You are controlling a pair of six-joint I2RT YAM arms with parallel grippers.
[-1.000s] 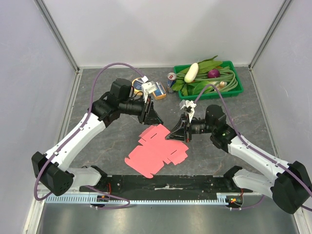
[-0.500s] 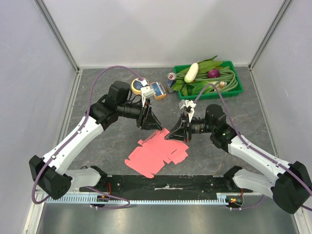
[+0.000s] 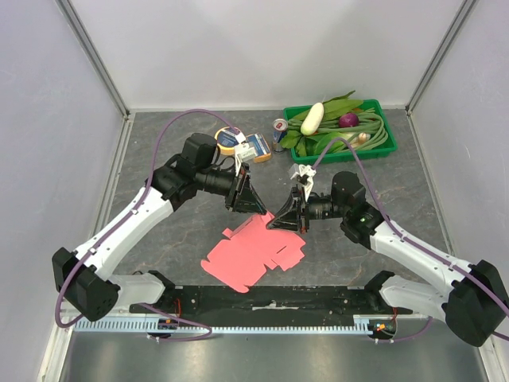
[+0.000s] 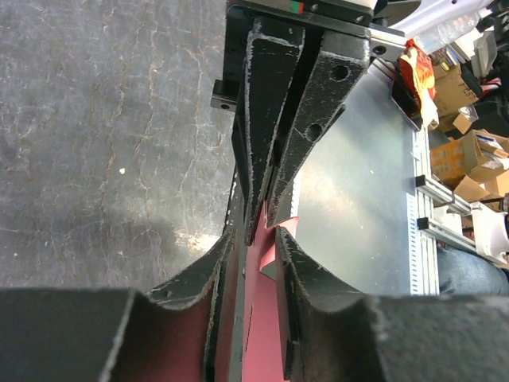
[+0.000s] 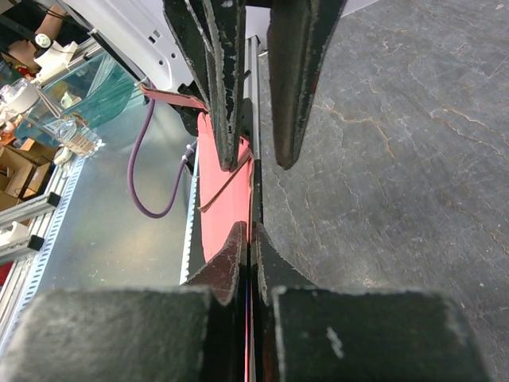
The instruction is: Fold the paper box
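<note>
The left arm has moved only slightly since a moment ago. Its claw (image 3: 253,208) now sits right at the far edge of the paper box (image 3: 248,256), and the sheet has shifted a little to the left. That claw is parted, its fingers either side of the raised pink edge with a gap showing between them. The right claw (image 3: 277,223) meets it almost tip to tip, clenched on that same far edge and holding it lifted. The rest of the flat pink sheet is held above the grey worktop (image 3: 382,203), between the two arms.
</note>
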